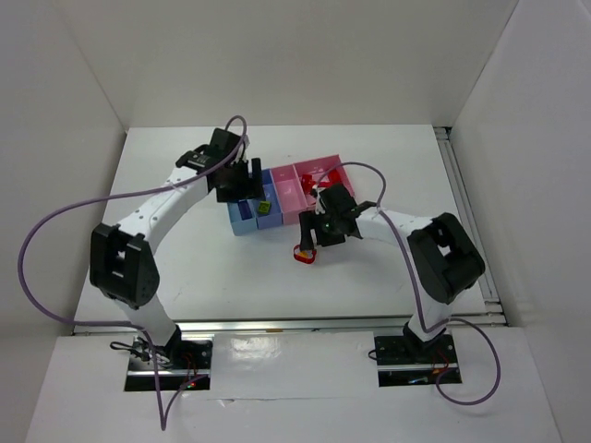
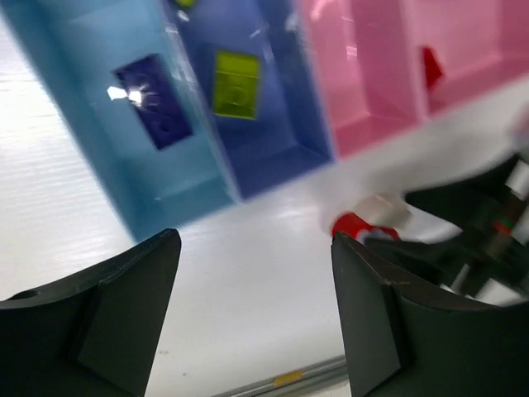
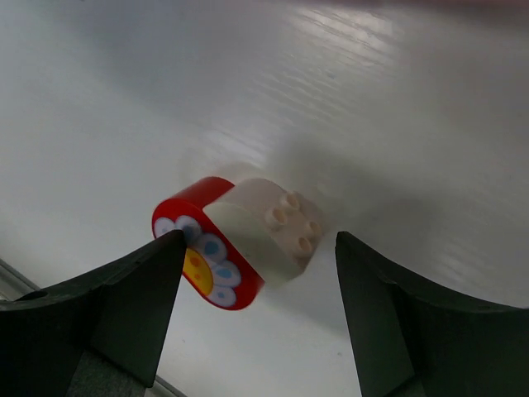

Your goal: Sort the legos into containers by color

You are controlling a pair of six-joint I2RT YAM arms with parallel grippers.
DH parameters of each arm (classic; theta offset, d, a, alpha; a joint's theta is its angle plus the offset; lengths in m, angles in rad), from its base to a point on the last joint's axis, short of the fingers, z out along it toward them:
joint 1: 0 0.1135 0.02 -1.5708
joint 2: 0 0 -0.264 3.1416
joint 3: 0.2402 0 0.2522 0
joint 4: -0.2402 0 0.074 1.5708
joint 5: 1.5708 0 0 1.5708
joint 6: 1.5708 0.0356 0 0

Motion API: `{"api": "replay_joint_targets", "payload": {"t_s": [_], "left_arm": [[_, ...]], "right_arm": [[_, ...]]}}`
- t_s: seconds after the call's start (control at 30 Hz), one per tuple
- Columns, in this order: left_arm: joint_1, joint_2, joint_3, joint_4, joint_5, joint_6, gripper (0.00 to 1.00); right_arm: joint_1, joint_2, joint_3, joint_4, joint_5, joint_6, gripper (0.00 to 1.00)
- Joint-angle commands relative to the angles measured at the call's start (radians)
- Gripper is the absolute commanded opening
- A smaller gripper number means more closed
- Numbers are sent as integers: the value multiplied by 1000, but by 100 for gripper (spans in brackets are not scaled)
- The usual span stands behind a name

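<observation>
My right gripper [image 3: 258, 248] hangs open over the red-and-white brick [image 3: 244, 240] lying on the table [image 3: 372, 99] just before the trays [image 1: 286, 196], my left gripper [image 2: 256, 248] open above them; the brick looks light, rigid and slick, so I'd pinch its flat sides.

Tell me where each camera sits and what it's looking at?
Top: from high behind, looks down on table, trays, left arm and right arm.
Left wrist: faces down at the trays; the open left gripper shows.
Right wrist: faces down at a red-and-white brick; the open right gripper straddles it.
Shared: all three show that brick.
</observation>
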Motion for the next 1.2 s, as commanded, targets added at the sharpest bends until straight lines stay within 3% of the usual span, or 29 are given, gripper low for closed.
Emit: {"api": "replay_joint_targets", "payload": {"t_s": [0.0, 0.33, 0.53, 0.67, 0.8, 0.97, 1.17], "left_arm": [[-75, -128, -24, -13, 1, 32, 84], [-185, -286, -281, 41, -23, -102, 82], [-195, -335, -404, 73, -59, -155, 82], [-195, -336, -427, 82, -82, -165, 81], [-195, -299, -450, 107, -42, -155, 81], [-195, -215, -461, 125, 38, -136, 79], [-216, -139, -461, 161, 98, -155, 67]], "right_arm": [[27, 32, 60, 85, -25, -6, 80], [161, -52, -19, 76, 20, 49, 65], [213, -102, -39, 56, 29, 78, 63], [224, -112, -39, 43, -46, 78, 46], [248, -121, -29, 34, -56, 78, 46], [257, -121, -20, 14, 62, 78, 62], [257, -121, -31, 3, 172, 66, 59]]}}
